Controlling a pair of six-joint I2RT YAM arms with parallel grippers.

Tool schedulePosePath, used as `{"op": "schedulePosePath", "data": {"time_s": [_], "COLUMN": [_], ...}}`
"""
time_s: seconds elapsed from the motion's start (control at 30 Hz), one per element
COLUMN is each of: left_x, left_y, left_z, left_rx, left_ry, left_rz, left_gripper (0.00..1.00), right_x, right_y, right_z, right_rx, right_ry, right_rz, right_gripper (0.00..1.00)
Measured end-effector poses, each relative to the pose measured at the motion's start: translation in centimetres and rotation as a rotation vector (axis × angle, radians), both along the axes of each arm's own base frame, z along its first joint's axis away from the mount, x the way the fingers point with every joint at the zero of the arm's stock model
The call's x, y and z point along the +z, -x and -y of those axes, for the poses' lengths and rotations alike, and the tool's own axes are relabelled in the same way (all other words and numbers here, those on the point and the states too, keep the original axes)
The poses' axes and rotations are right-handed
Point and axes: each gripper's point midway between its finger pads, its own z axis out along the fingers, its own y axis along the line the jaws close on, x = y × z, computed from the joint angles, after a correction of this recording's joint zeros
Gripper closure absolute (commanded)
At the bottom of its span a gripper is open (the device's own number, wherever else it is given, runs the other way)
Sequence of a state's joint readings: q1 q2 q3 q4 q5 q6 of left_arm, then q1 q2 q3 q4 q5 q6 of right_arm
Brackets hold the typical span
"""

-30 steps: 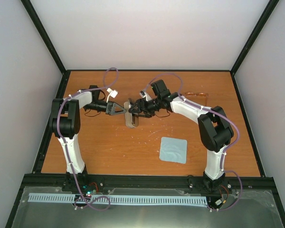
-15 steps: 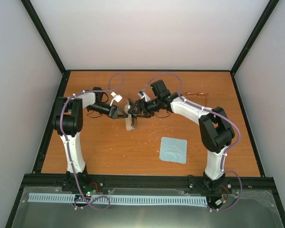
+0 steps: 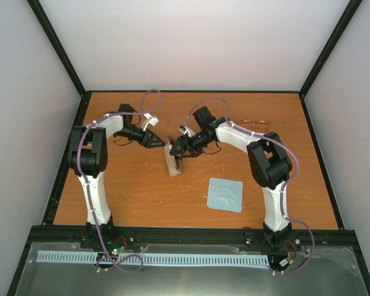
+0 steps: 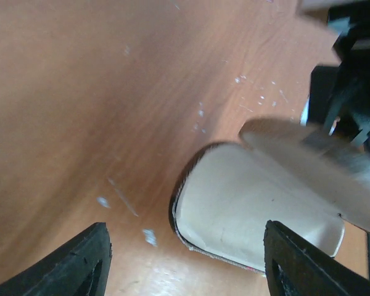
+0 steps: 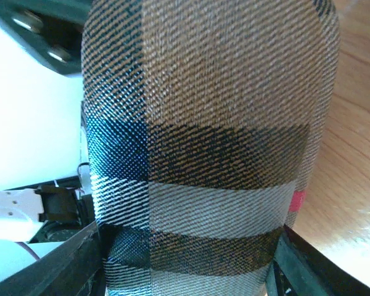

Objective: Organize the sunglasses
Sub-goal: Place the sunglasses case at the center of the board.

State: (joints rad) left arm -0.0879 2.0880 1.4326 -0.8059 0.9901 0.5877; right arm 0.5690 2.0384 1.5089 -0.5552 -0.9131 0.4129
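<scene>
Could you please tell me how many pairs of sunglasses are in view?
1: the sunglasses lie near the table's far right edge; the open case may hide more.

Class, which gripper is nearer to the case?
Right. The right gripper clamps the case; the left gripper hangs open just to the case's left, apart from it.

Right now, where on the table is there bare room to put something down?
The table is bare front-left, between the left arm's base and the blue cloth, and along the far edge. The centre is crowded: left hand, right hand, open case. The sunglasses occupy back right.
</scene>
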Motion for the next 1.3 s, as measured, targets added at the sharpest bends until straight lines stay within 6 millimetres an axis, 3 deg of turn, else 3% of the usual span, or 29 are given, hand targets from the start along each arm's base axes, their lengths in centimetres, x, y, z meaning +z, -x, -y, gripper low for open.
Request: {"op": "schedulePosePath", "data": {"time_s": [0.17, 0.3, 0.53, 0.73, 0.97, 1.13, 1.3], "left_x": [0.4, -0.2, -2.5, -2.8, -3.8, -4.4, -4.6], "left_y": [-2.0, -3.1, -5.1, -5.3, -4.9, -4.1, -2.9], "left_z": [-0.6, -1.0, -0.6, 1.0, 2.7, 3.7, 4.0], "left_rx": [0.024, 0.043, 0.041, 0.01, -0.03, -0.062, -0.084], "left_ry": [-0.051, -0.094, -0.158, -0.161, -0.166, -0.176, -0.167], "left_rz": [0.07, 0.078, 0.072, 0.076, 0.06, 0.047, 0.037], "left_gripper": [0.35, 0.52, 0.55, 0.56, 0.73, 0.62, 0.61], "right_x": [-3.4, -4.8, -5.1, -5.0, -4.8, -4.9, -4.9], "right_y": [0.3, -0.2, -0.7, -0.9, -1.2, -1.1, -1.2], "right_z": [0.9, 1.4, 1.6, 1.9, 1.9, 2.0, 2.0], "right_rx": [0.017, 0.03, 0.057, 0.067, 0.064, 0.062, 0.062], "right_ry": [0.057, 0.068, 0.041, 0.034, 0.042, 0.05, 0.053], "right_rz": [-0.08, -0.118, -0.129, -0.138, -0.134, -0.135, -0.134], "right_gripper": [0.97, 0.95, 0.64, 0.51, 0.44, 0.46, 0.46]}}
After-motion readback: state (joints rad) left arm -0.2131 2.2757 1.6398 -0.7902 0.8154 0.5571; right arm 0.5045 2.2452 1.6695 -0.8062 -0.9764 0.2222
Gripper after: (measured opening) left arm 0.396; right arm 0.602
